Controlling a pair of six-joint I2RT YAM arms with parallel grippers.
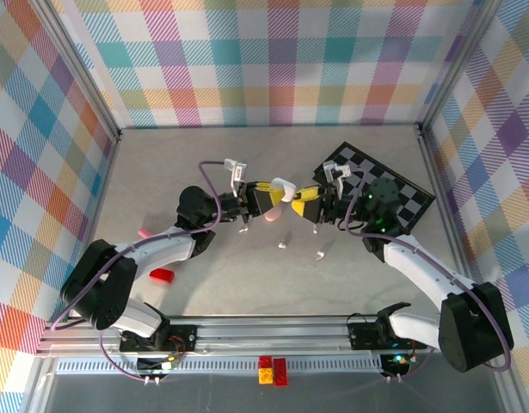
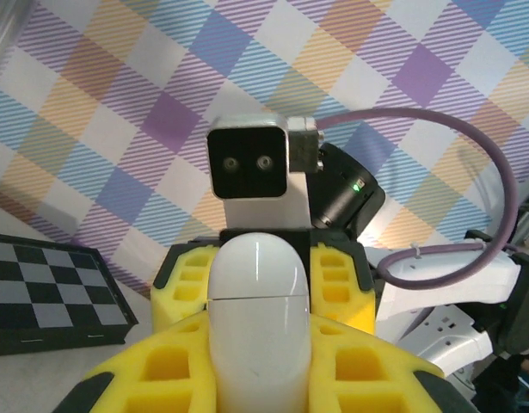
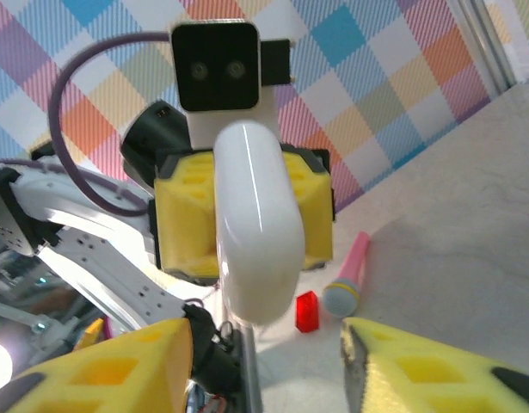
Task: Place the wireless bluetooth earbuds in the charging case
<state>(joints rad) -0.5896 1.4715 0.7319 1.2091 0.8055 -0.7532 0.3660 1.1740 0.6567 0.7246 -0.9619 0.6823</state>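
A white oval charging case with its lid closed is held above the table's middle, and my left gripper is shut on it with yellow foam fingers. From above the case sits between both grippers. My right gripper faces it with fingers wide apart and open, the case's rounded end hanging between and above them, untouched. Its fingers flank the lid end in the left wrist view. Tiny white earbuds lie on the table below the grippers.
A checkerboard lies at the back right under the right arm. A pink toy microphone and a red brick lie on the left part of the table. A pale pink oval piece rests under the left gripper.
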